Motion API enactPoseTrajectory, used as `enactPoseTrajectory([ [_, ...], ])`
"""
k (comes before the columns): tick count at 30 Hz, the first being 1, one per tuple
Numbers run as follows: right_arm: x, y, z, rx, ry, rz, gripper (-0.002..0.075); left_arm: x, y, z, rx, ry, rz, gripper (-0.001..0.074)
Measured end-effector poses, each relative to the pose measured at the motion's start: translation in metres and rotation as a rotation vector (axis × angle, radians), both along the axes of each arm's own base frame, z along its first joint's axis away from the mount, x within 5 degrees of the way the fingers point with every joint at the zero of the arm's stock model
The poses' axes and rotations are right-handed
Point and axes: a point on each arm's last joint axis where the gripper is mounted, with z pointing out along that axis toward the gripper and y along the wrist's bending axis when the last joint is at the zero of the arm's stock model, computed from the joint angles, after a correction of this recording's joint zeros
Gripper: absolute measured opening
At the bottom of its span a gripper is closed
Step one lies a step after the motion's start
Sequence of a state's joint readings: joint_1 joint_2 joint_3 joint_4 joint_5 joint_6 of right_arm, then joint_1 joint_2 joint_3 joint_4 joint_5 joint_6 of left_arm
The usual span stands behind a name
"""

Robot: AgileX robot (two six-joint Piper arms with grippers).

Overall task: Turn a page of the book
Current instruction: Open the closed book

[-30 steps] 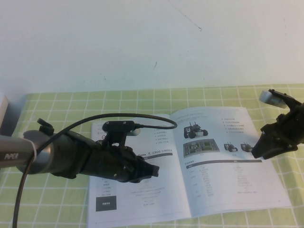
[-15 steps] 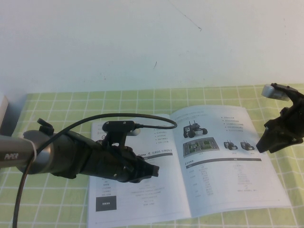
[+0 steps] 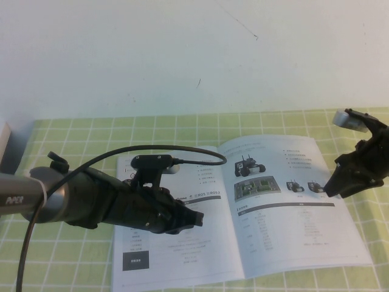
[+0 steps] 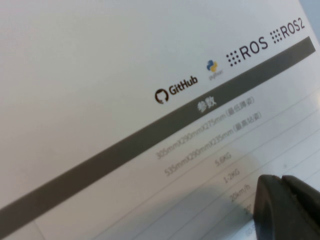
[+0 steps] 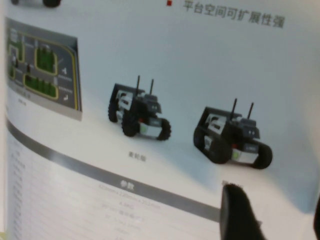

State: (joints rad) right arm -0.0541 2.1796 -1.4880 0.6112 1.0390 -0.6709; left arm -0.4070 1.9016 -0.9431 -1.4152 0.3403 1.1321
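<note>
The book [image 3: 182, 255] lies open and flat on the green checked mat [image 3: 73, 140]. Its right-hand page [image 3: 292, 225] shows black wheeled-robot photos, a green board picture and text tables. My left gripper [image 3: 197, 219] is shut and hovers low over the left-hand page, holding nothing. In the left wrist view its tips [image 4: 281, 180] sit just above that page's text table [image 4: 210, 145]. My right gripper [image 3: 332, 190] is open and empty at the right page's outer edge. In the right wrist view it [image 5: 277, 215] hangs over the page [image 5: 150, 60] below the robot photos, with two fingers [image 5: 240, 210] in view, one cut off by the right edge.
A white wall rises behind the mat. A pale box [image 3: 5, 146] stands at the far left edge. The left arm's black cable [image 3: 182, 148] arcs over the left page.
My right gripper has risen slightly and shifted a little to the right near the page's outer edge. The left arm and the book have not moved.
</note>
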Motion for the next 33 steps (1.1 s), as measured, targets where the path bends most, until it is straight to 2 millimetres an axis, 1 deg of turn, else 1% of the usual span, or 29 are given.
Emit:
enactPoseTrajectory([
  [4,0.0001,0.0002,-0.0007,0.002,0.002,-0.002,0.0321,0.0,0.0,0.0,0.0,0.0,0.0,-0.0004],
  [9,0.0008,0.0011,-0.0064,0.016,0.021,-0.004,0.0321,0.0,0.0,0.0,0.001,-0.001,-0.001,-0.0004],
  [15,0.001,0.002,-0.006,0.028,0.018,-0.003,0.0321,0.0,0.0,0.0,0.001,-0.002,-0.002,-0.0004],
  [23,0.0022,0.0063,-0.0051,0.085,0.01,-0.007,0.0321,0.0,0.0,0.0,0.002,-0.004,-0.005,-0.0004],
  [33,0.0021,0.0074,-0.0056,0.1,0.016,-0.009,0.0321,0.0,0.0,0.0,0.002,-0.004,-0.005,-0.0004],
])
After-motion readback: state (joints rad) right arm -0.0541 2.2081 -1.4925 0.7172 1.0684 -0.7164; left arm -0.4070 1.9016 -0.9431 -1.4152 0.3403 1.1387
